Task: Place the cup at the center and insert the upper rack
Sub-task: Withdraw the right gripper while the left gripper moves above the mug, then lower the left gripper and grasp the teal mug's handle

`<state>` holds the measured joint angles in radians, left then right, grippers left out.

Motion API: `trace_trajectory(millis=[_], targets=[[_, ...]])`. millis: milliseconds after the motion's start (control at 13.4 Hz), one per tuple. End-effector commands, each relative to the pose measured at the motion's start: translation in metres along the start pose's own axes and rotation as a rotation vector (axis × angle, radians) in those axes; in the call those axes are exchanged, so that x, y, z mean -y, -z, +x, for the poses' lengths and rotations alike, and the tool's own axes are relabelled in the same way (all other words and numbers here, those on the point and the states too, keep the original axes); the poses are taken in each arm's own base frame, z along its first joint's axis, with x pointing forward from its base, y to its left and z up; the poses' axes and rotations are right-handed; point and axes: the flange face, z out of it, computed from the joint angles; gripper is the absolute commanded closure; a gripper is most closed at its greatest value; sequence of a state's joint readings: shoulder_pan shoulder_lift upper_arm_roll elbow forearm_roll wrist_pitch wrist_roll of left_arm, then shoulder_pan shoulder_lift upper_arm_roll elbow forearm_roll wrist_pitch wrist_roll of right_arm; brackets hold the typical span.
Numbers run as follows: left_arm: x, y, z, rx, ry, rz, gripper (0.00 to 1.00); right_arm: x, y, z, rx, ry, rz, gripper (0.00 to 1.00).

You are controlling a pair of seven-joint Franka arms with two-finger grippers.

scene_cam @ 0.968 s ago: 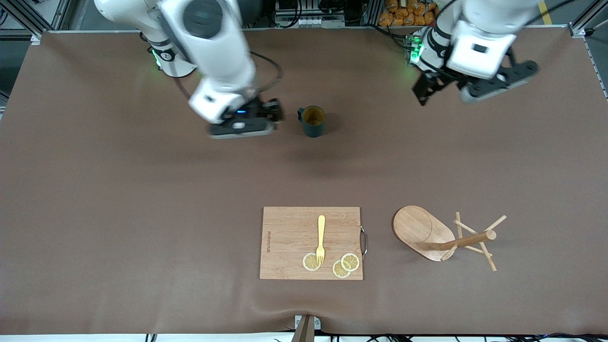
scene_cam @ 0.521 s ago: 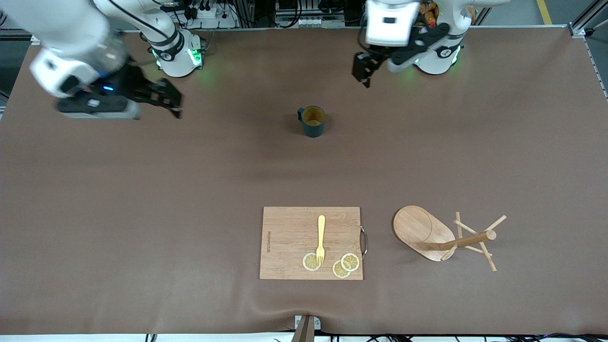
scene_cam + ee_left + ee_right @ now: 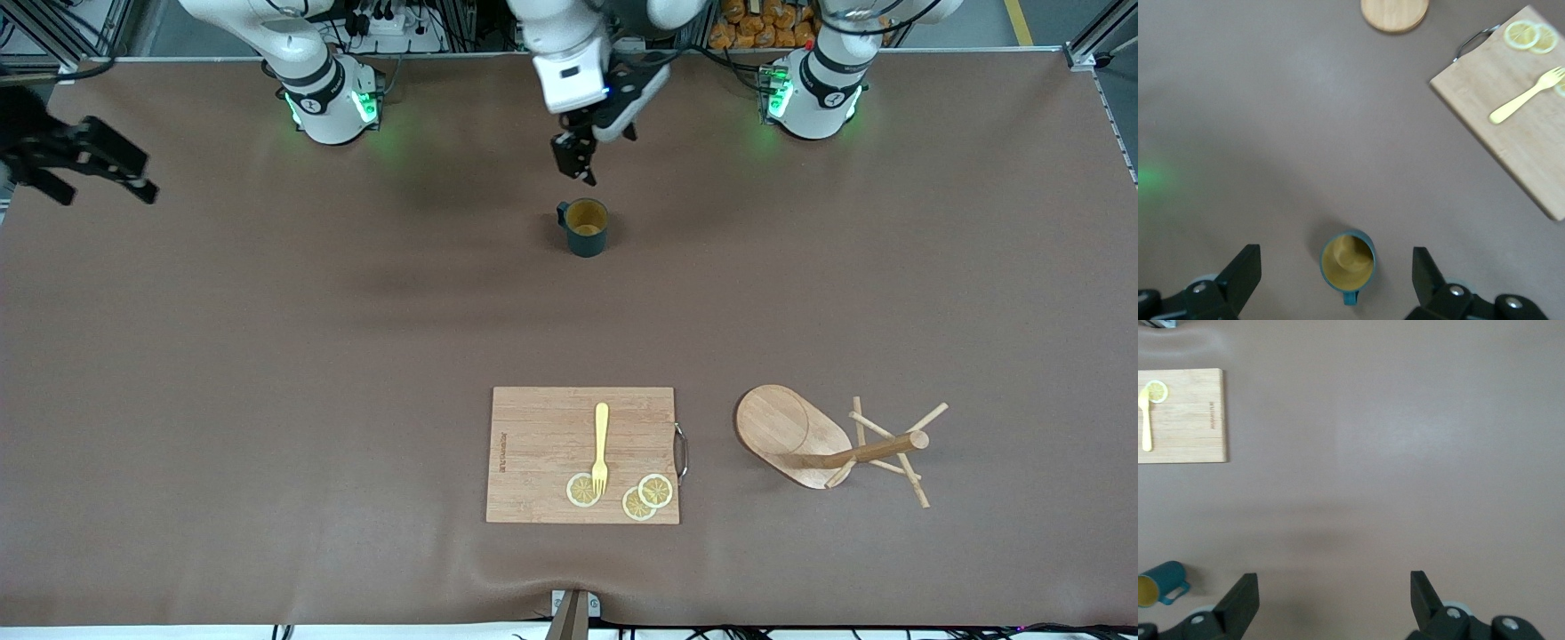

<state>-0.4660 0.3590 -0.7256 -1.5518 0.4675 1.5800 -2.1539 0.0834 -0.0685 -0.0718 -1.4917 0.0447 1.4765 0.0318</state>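
I see the cup upright on the brown table, well apart from the upper rack — that lies tipped on its side beside the cutting board. My left gripper hangs over the cup, fingers spread wide, holding nothing. My right gripper waits spread wide over the table's edge at the right arm's end.

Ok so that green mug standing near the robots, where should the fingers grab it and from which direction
Probably from straight above, pinching the rim wall. The cup stands upright with its mouth open and bare table all around it, and the left gripper, fingers open, is already over the table just by it. Its handle points toward the right arm's end, so set the fingers across the rim away from that handle.
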Motion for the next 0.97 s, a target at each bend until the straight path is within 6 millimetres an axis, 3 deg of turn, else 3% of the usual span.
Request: trace_trajectory(millis=[0, 74, 298, 447, 596, 894], targets=[[-0.009, -0.032, -0.059, -0.058, 0.017, -0.006, 0.0, -0.029, 0.0, -0.01, 0.019, -0.002, -0.023, 0.0], [-0.011, -0.045, -0.084, -0.076, 0.034, -0.034, 0.0, -0.035, 0.002, -0.012, 0.017, -0.01, -0.049, 0.0], [-0.02, -0.075, -0.134, -0.063, 0.087, -0.035, 0.0, -0.04, -0.001, -0.014, 0.03, 0.019, -0.097, 0.0], [-0.015, -0.111, -0.164, -0.154, 0.096, -0.045, 0.0, -0.041, -0.006, -0.016, 0.054, 0.015, -0.096, 0.0], [-0.012, -0.144, -0.184, -0.225, 0.104, -0.046, 0.0, -0.038, -0.014, -0.017, 0.083, 0.01, -0.082, 0.0], [-0.011, -0.17, -0.193, -0.209, 0.18, 0.0, 0.0, -0.032, -0.024, -0.015, 0.091, 0.011, -0.039, 0.0]])
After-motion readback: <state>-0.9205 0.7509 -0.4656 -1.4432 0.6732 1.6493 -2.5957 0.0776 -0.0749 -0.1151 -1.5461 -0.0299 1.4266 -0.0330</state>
